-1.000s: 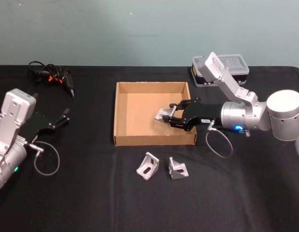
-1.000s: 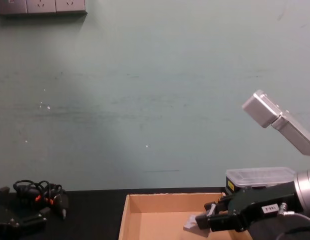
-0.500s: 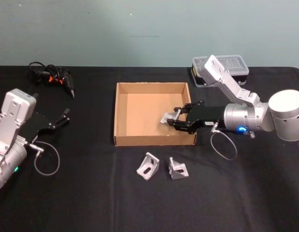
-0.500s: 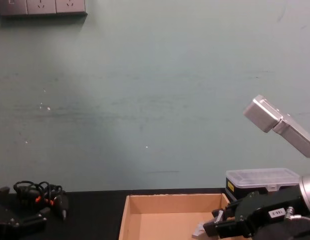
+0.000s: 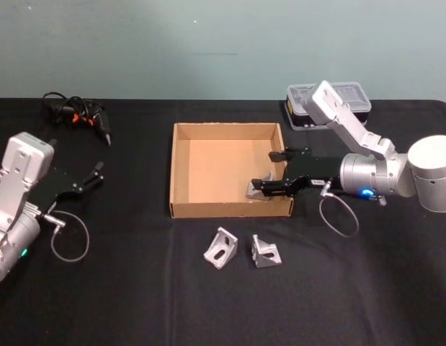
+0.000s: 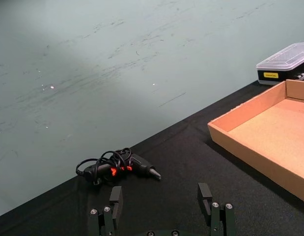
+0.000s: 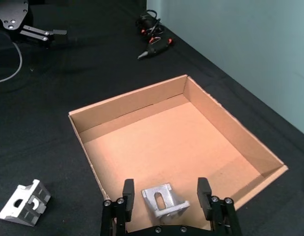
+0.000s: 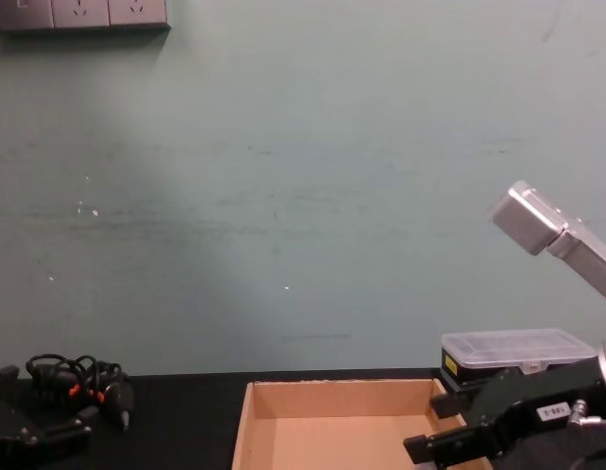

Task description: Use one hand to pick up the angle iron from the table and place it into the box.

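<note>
Delivery of one angle iron (image 7: 164, 200) looks essentially complete. It lies on the floor of the box (image 5: 227, 210), in the box's near right corner, close to the front wall. The right gripper (image 5: 269, 174) reaches in over the box's right wall and hangs low over that same corner. In the right wrist view its fingers (image 7: 127, 193) are spread wide, one on each side of the angle iron with a clear gap to it, so nothing is gripped. The piece appears to rest on the cardboard by its own weight.

My reading is that the pick, the carry and the release are all done for this piece. What remains is for the right arm to lift clear of the box without catching the low wall or nudging the piece.

A second angle iron (image 5: 221, 247) and a third angle iron (image 5: 266, 251) lie on the table (image 5: 136, 288) just outside the box's front wall, side by side and near each other. Neither is touched by a gripper. If the task covers them too, two more picks are left; the task sentence does not settle that.

The left gripper (image 6: 160, 196) is parked well to the left of the box, low over the table, with its fingers apart and empty.
</note>
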